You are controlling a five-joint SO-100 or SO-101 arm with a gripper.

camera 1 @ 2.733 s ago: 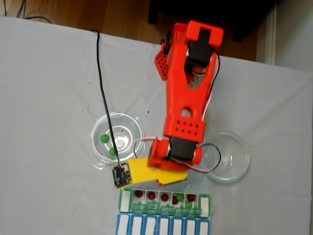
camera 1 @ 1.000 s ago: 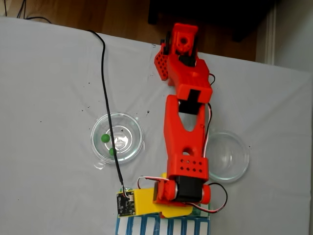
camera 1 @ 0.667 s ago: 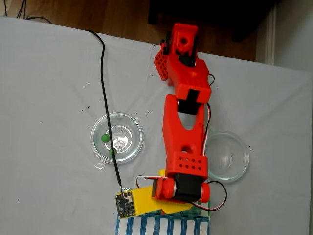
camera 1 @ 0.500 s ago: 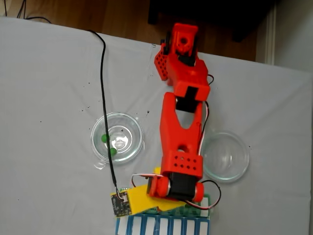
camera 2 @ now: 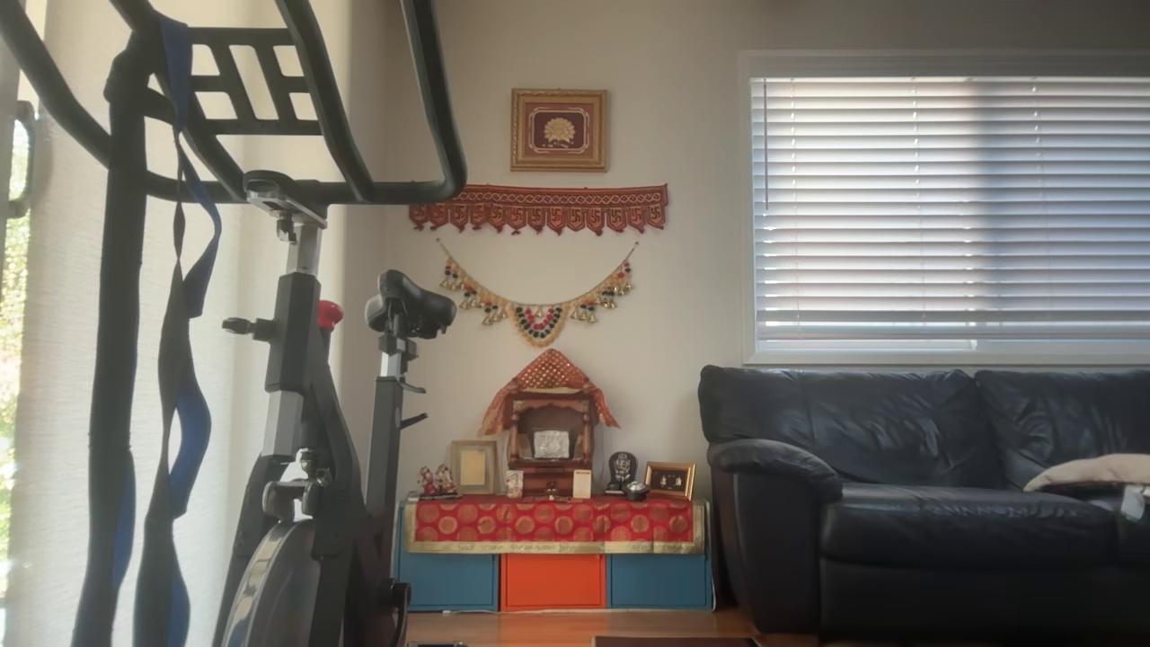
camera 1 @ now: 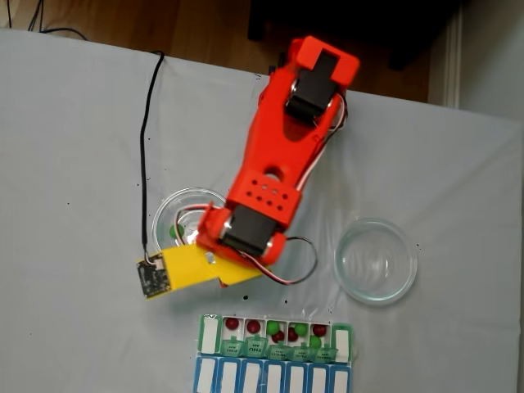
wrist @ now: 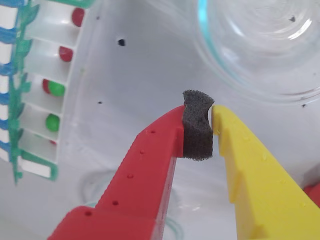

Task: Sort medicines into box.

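Observation:
My gripper [wrist: 202, 112] is shut, the dark foam pad on its red finger [wrist: 150, 150] pressed against the yellow finger [wrist: 245, 160], with no ball between them. In the fixed view the gripper [camera 1: 237, 277] hangs beside the left glass dish [camera 1: 168, 211], where a green ball [camera 1: 173, 232] peeks out next to the arm. The pill box [camera 1: 207, 336] lies at the front edge. Its open compartments hold dark red balls [camera 1: 232, 324] and green balls [camera 1: 273, 327]. The wrist view has the box [wrist: 30, 160] at the left with a red ball [wrist: 77, 16] and a green ball [wrist: 52, 121].
An empty glass dish [camera 1: 376, 260] stands to the right of the arm, and a clear dish [wrist: 260, 45] shows at the top right of the wrist view. A black cable [camera 1: 145, 147] runs to the wrist camera. The other view shows a living room, not the table.
The arm has pulled back from over the pill box and swung left over the left dish. The uncovered box now holds one more green ball in a middle compartment.

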